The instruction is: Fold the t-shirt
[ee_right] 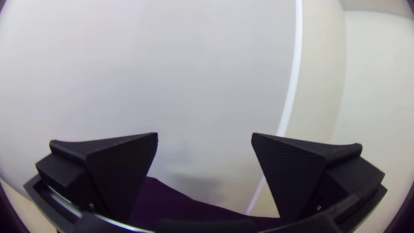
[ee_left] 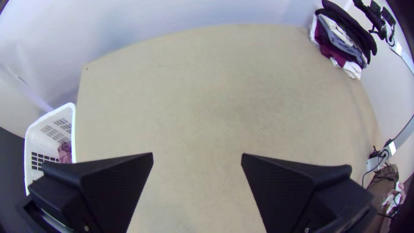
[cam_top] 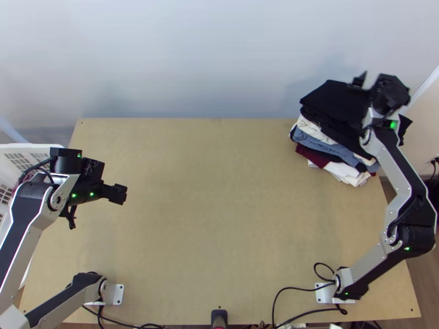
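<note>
A black garment lies folded flat, dark and fairly smooth, on top of a pile of folded clothes at the table's far right corner; whether it is the t-shirt, I cannot tell. White, grey-blue and dark red layers show beneath, their edges uneven. The right gripper is above the garment, its fingers wide apart with nothing between them; whether it touches the cloth is unclear. The left gripper, also wide and holding nothing, is over the table's left side, well apart from the pile. The right arm crosses above the pile's right part, hiding some cloth. Beside the table's left edge stands a white basket with pinkish cloth inside.
</note>
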### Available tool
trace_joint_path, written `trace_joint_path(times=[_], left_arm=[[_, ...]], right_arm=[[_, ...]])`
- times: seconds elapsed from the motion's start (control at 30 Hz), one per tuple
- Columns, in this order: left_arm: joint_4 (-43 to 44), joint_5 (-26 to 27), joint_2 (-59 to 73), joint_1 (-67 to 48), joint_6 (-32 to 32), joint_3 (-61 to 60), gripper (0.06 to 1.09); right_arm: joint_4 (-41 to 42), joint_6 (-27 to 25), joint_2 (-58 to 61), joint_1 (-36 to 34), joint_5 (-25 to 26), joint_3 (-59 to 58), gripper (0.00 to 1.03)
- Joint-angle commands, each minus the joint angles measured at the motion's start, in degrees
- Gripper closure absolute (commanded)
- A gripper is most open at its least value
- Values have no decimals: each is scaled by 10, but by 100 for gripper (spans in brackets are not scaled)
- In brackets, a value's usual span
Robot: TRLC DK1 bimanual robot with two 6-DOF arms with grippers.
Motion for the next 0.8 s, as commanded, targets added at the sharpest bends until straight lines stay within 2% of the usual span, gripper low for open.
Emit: trace_joint_path(times=[0.0,0.27,0.43,0.57,0.67,0.77], left_arm=[[-1,-4,-10,4,-16,19,9],[0,-4,-40,51,-11,14,9],[35,-4,-56,70,-25,34,9],[98,-6,-71,77,-47,66,9],[154,-38,-86,76,-54,89,9],[231,-98,-112,68,-53,98,9]], right_arm=[[-2,-33,50,16,11,1,5],[-9,-55,120,4,19,-36,5],[-22,-50,27,7,20,-17,5],[-36,-49,-74,19,19,7,5],[-30,-49,-161,40,18,11,5],[-27,-48,-237,67,8,11,4]])
